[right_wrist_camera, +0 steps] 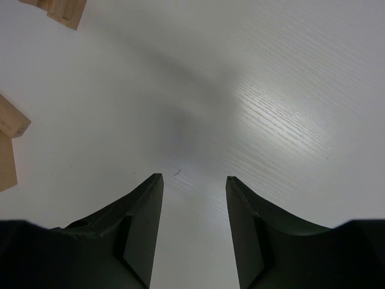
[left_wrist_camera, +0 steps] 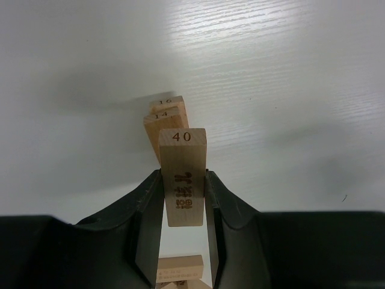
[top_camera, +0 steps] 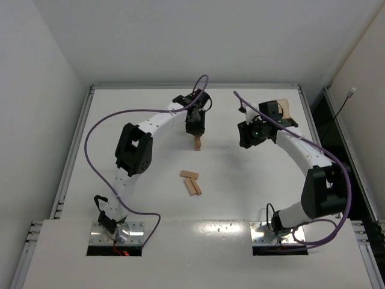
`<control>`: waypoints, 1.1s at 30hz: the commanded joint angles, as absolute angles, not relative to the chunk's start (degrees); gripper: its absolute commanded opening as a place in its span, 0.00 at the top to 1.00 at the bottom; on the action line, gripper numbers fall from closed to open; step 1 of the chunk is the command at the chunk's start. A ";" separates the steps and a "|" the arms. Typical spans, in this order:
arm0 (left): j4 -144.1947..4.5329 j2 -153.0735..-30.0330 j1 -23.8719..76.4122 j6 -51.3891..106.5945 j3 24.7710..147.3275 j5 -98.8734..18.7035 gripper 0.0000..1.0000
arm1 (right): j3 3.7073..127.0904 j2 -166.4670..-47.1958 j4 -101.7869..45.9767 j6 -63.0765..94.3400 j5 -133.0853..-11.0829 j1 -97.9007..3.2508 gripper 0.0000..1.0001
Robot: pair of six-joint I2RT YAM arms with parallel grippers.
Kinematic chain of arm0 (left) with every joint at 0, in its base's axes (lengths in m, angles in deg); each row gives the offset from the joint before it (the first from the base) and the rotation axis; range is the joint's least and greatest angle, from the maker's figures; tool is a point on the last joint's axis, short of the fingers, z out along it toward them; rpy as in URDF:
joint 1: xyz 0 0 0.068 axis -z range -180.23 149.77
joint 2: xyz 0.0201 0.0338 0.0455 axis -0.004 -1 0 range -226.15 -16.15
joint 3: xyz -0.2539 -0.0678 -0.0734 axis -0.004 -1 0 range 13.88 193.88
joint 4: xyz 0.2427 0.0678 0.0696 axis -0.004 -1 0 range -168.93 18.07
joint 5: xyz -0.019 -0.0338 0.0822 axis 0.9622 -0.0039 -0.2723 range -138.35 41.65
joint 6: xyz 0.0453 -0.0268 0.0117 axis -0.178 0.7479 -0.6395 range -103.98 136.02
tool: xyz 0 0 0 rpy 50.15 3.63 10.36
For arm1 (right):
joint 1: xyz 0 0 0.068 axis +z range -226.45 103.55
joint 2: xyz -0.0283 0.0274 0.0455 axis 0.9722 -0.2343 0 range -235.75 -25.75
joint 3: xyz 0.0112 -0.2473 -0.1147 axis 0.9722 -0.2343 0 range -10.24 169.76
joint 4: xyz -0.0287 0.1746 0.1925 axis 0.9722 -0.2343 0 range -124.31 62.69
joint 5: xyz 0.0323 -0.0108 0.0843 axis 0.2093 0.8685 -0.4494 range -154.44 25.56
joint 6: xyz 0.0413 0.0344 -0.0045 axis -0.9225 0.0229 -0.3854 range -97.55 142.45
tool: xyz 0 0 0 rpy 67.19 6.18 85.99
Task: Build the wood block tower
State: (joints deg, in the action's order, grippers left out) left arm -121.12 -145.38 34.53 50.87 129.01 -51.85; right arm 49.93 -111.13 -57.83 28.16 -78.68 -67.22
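My left gripper is shut on a light tan wood block marked 40, gripped by its sides between the black fingers. It hangs right at the small tower at the table's far middle. In the left wrist view, two tower planks marked 14 and 16 sit just beyond the held block; I cannot tell whether they touch. Another plank shows low between the fingers. Loose wood blocks lie at mid-table. My right gripper is open and empty above bare table, right of the tower.
A translucent orange-tan tray stands at the far right, behind the right arm. Block ends show at the left edge and top left corner of the right wrist view. A raised rim borders the white table.
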 commanded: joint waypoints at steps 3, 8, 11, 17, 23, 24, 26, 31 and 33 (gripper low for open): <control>-120.27 -145.26 34.49 51.71 130.51 -52.48 1.00 | 51.29 -112.15 -56.84 27.37 -80.70 -66.87 0.57; -119.75 -145.79 34.49 51.71 129.98 -52.48 1.00 | 51.29 -112.15 -56.84 27.37 -80.70 -66.87 0.57; -119.75 -145.79 34.49 51.71 129.37 -52.48 1.00 | 51.82 -112.15 -56.84 27.37 -80.70 -66.87 0.57; -119.22 -145.79 34.49 51.71 128.75 -51.95 1.00 | 51.82 -112.67 -56.84 27.37 -80.70 -66.87 0.57; -119.22 -145.79 34.49 51.71 128.23 -51.95 1.00 | 51.82 -112.67 -56.84 26.84 -80.70 -66.87 0.57; -119.22 -145.79 34.49 51.71 128.23 -51.95 1.00 | 51.82 -112.67 -56.84 26.84 -80.70 -66.87 0.57; -119.22 -145.79 34.49 51.71 128.23 -51.95 1.00 | 51.82 -112.67 -56.84 26.84 -80.70 -66.87 0.57; -119.22 -145.79 34.49 51.71 127.70 -51.95 1.00 | 51.82 -113.20 -56.84 26.84 -80.70 -66.87 0.57; -119.22 -145.79 34.49 51.71 127.70 -51.95 1.00 | 51.82 -113.20 -56.84 26.84 -80.70 -66.87 0.57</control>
State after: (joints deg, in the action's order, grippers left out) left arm -119.99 -145.59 34.53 51.05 127.77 -52.16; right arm 49.93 -112.95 -57.83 27.72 -79.62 -67.22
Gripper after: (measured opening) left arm 0.261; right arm 0.432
